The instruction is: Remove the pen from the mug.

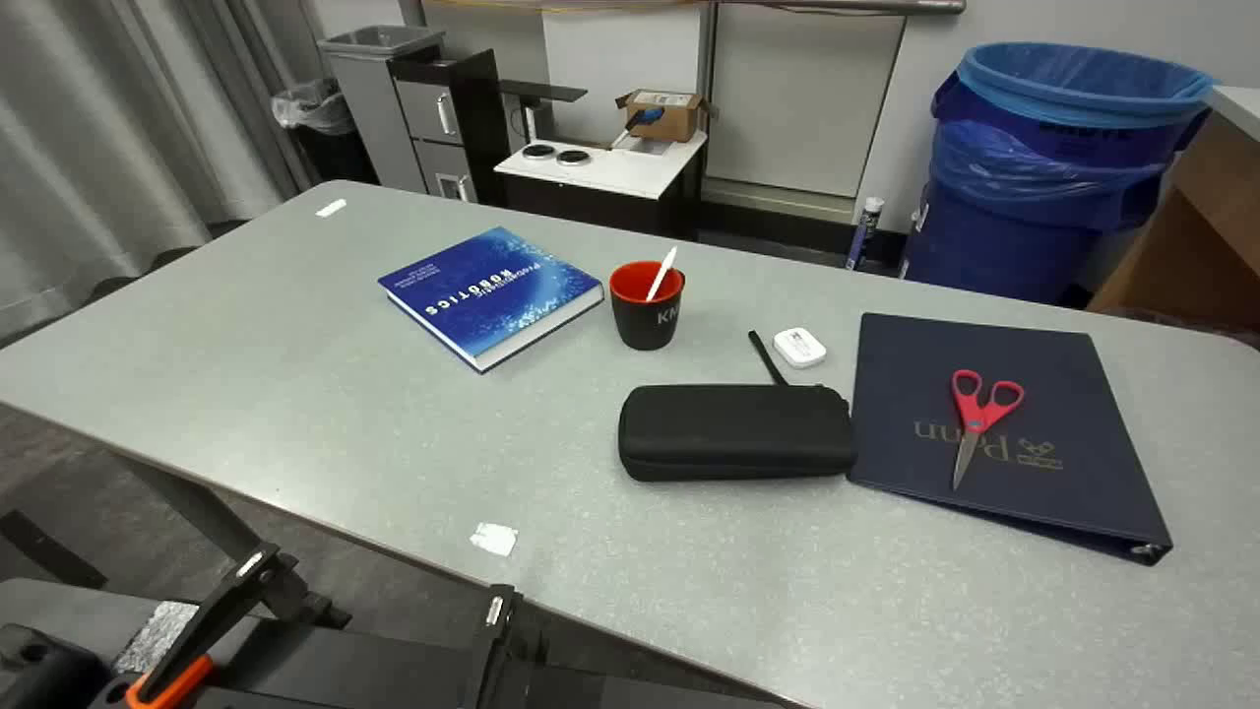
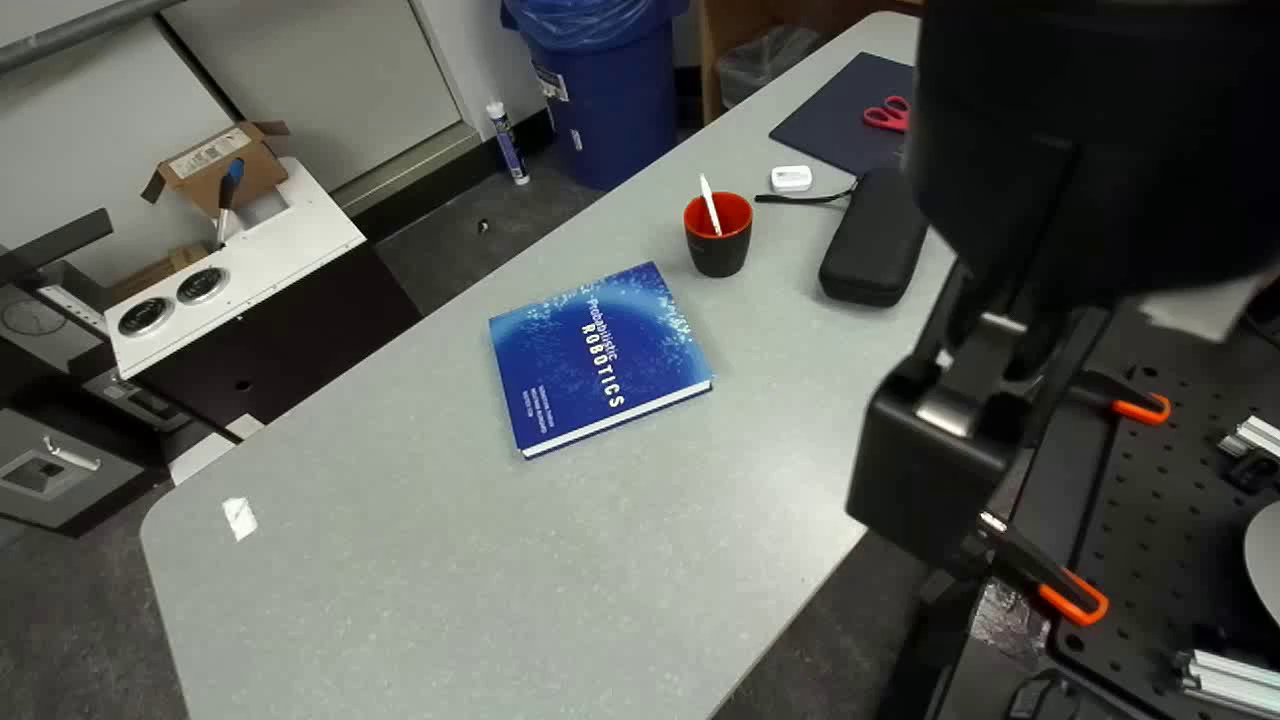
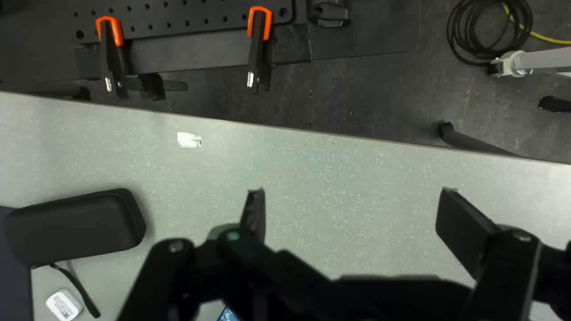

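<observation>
Pen (image 1: pixel 661 275) leans in the upright mug (image 1: pixel 643 321), apparently propped by the rim; its free upper end likely offers the best pinch. Mug sits on the surface (image 1: pixel 394 423) near the book (image 1: pixel 492 293). End effector (image 3: pixel 352 203) spread wide, holding nothing, presumably for approach.

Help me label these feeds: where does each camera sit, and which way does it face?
Wrist view: behind the open gripper, facing down at the table.
An exterior view: near the clamps, facing across the table; no gripper shows.
An exterior view: nearer the book than the binder, facing along the table; blurred gripper at right.
Both exterior views share the mug and pen.
</observation>
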{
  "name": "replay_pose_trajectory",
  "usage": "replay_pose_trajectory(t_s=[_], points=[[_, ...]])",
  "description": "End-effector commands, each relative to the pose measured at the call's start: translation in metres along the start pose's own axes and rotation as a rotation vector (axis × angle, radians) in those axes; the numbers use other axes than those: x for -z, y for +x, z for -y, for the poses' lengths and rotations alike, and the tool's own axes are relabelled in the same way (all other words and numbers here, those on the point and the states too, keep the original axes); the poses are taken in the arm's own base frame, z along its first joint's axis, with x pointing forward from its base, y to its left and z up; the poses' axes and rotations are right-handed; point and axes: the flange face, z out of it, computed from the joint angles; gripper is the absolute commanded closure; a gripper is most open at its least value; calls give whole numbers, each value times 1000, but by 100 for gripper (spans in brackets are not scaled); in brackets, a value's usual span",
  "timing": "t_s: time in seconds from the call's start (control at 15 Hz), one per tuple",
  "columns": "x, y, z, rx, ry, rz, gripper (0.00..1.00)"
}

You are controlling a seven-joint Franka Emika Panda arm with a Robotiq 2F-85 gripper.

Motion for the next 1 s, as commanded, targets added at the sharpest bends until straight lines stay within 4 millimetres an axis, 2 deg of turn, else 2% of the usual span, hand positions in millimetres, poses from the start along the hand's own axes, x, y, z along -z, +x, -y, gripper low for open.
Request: replay_pose_trajectory(t_s=[0.0, 0.13, 0.27, 0.6, 0.73, 0.8, 0.87, 0.93], points=[[0, 0, 0, 0, 0, 1, 0], [0, 1, 3, 13, -12, -2, 0], [8, 19, -6, 10, -16, -6, 0], [61, 104, -87, -167, -23, -98, 0], [78, 133, -112, -256, 8, -114, 0], [83, 140, -116, -277, 27, -94, 0], [74, 115, -111, -231, 19, -109, 0], [76, 123, -117, -242, 28, -107, 0]])
